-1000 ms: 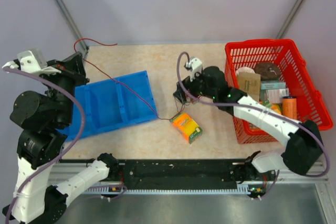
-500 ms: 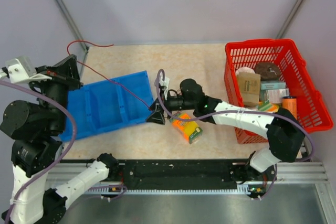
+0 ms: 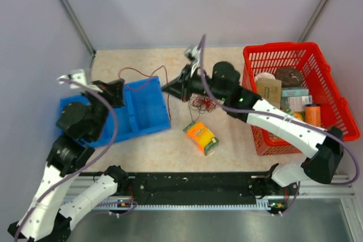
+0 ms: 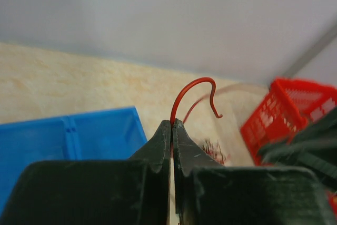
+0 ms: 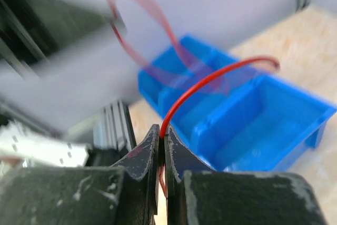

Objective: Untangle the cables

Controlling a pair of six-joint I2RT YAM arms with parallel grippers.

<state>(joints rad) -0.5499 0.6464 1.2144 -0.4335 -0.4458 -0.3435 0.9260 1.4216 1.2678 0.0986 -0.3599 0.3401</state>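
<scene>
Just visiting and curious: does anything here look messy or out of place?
Yes: there is a tangled clump of thin red wire near the orange box, and the blue tray sits crooked to the edge of the table.

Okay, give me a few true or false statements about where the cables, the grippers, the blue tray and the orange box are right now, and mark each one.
1. The left gripper and the right gripper are each shut on the red cable. True.
2. The orange box sits inside the red basket. False: it lies on the table, between the blue tray and the basket.
3. A clump of cables lies on the table under the right arm. True.
4. The clump of cables lies inside the blue tray. False: it is on the table, to the right of the tray.
</scene>
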